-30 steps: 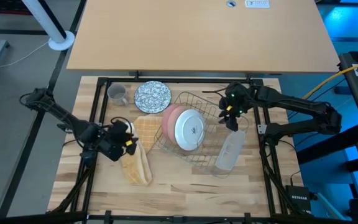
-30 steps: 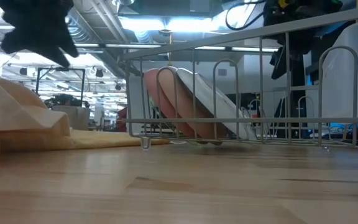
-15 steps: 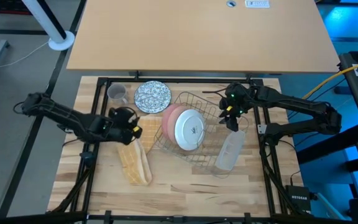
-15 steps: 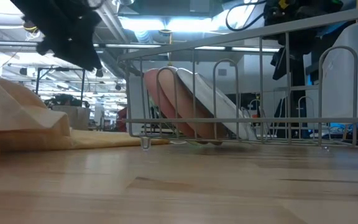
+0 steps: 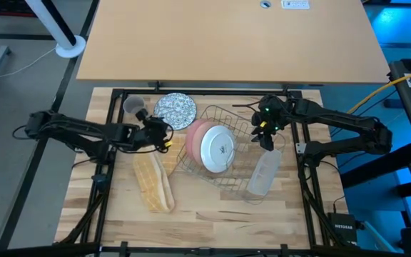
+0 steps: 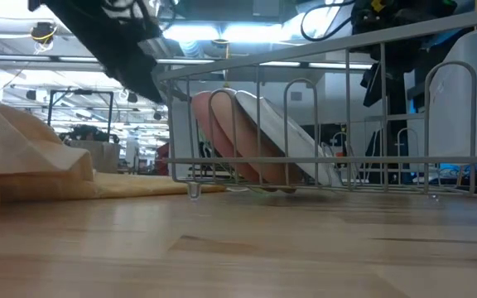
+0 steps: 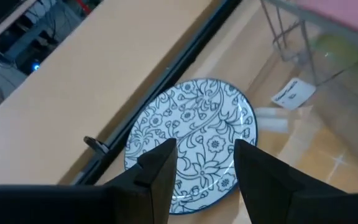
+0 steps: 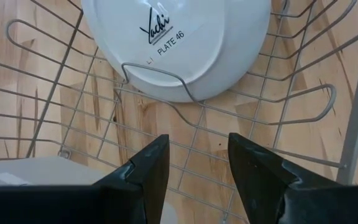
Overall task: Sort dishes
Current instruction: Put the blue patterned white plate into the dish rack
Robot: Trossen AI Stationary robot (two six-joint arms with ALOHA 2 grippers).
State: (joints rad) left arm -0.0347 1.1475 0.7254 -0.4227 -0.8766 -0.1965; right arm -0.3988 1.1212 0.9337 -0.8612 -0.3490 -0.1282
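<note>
Dishes mid-sort. My left gripper (image 5: 164, 135), fingers apart and empty, hangs just beside the patterned plate (image 5: 175, 111), which lies flat near the table's (image 5: 212, 207) far edge so a finger can slip under its rim, I judge. The pink plate (image 5: 194, 137) and white plate (image 5: 217, 149) lean on edge in the wire rack (image 5: 242, 171), propped by its prongs. My right gripper (image 5: 264, 134) waits open above the rack's right side. The grey mug (image 5: 134, 107) stands apart.
</note>
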